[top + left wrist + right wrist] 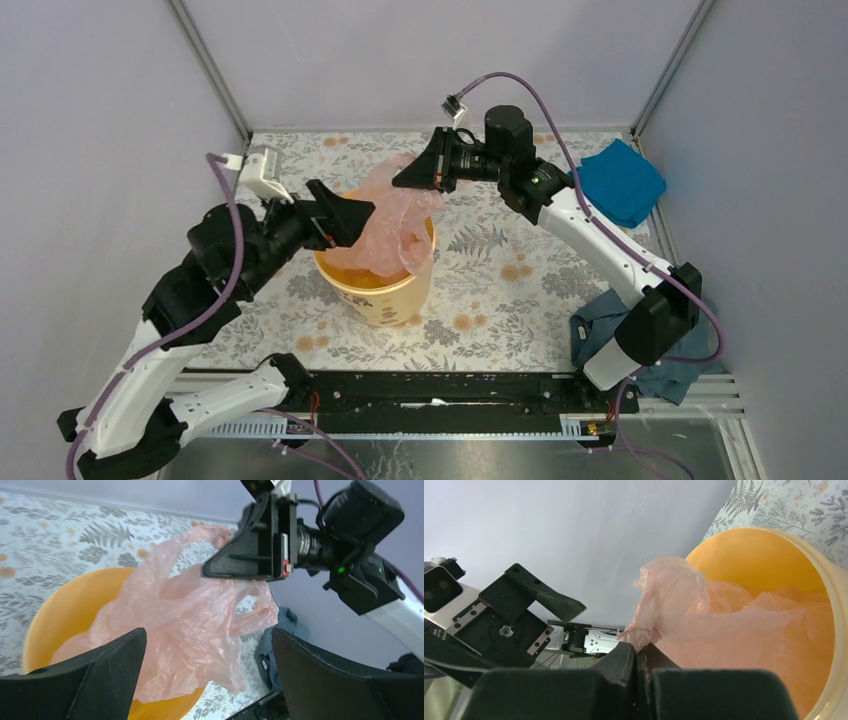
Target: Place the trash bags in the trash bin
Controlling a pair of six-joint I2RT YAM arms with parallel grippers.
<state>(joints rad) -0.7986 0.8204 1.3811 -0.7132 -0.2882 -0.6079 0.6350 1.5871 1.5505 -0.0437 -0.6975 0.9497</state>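
Observation:
The yellow-orange trash bin stands mid-table. The pale pink trash bag lies crumpled in and over its mouth, with one edge lifted up and back. My right gripper is shut on that lifted edge, just above the bin's far rim. In the right wrist view its jaws pinch a twist of the bag above the bin. My left gripper is open at the bin's left rim, beside the bag and holding nothing. In the left wrist view its fingers spread wide around the bag and bin.
A bright blue folded cloth lies at the back right. A dark teal cloth lies at the front right by the right arm's base and shows in the left wrist view. Grey walls enclose the flowered table.

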